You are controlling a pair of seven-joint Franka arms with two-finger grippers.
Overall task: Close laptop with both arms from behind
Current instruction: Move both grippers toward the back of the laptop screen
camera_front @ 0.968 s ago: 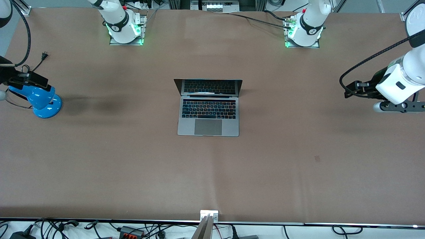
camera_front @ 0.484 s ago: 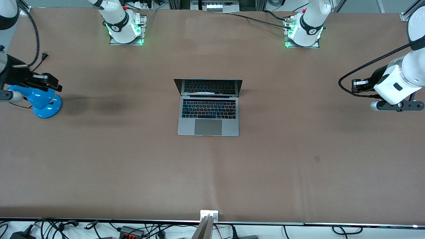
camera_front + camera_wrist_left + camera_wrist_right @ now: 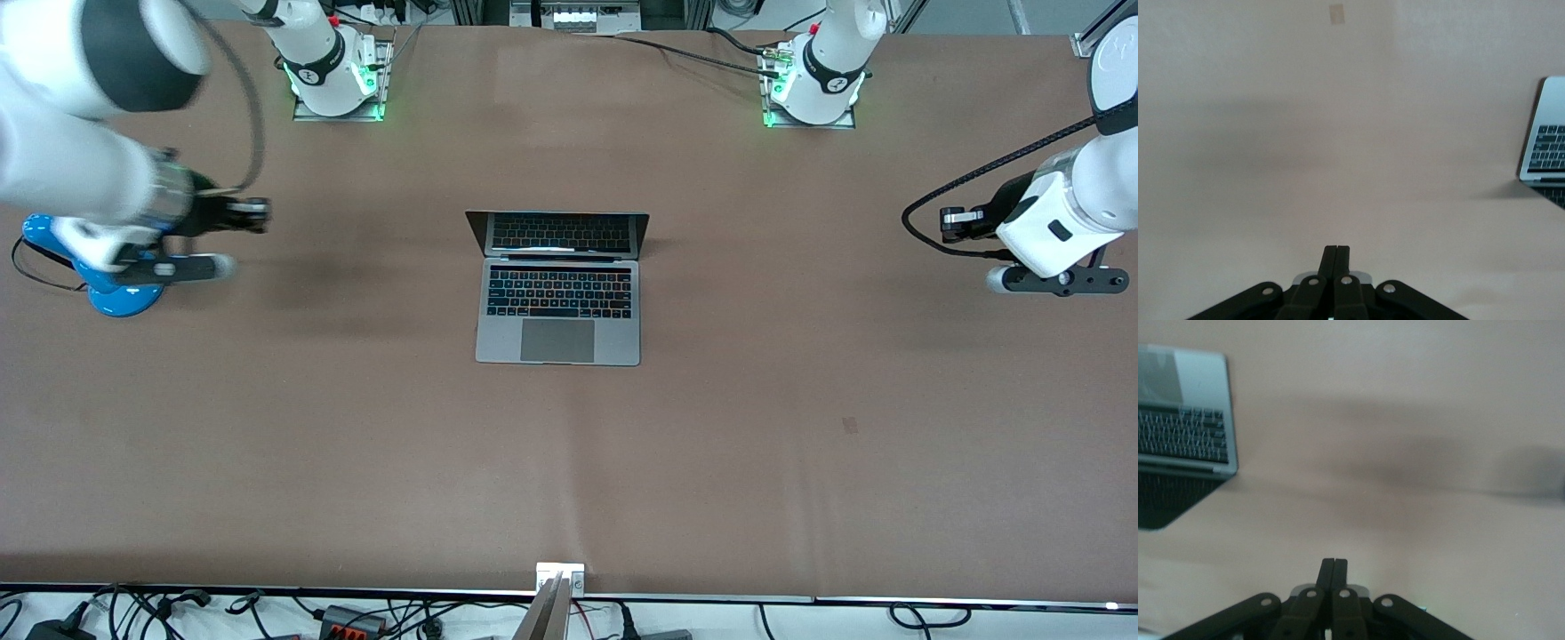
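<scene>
The grey laptop (image 3: 557,302) stands open in the middle of the table, its screen upright on the side toward the robot bases. My right gripper (image 3: 256,214) is shut and empty in the air, between the blue lamp and the laptop. My left gripper (image 3: 946,222) is shut and empty, over the table toward the left arm's end. In the right wrist view the laptop (image 3: 1185,433) shows past the closed gripper (image 3: 1333,563). In the left wrist view only the laptop's edge (image 3: 1546,150) shows, well away from the closed gripper (image 3: 1336,250).
A blue desk lamp (image 3: 116,293) stands under the right arm at that end of the table. A small dark mark (image 3: 849,425) is on the brown table cover. Cables lie along the table's near edge.
My right arm has swung from the table's end over the lamp toward the laptop. My left gripper has shifted slightly toward the robot bases. The laptop has not moved.
</scene>
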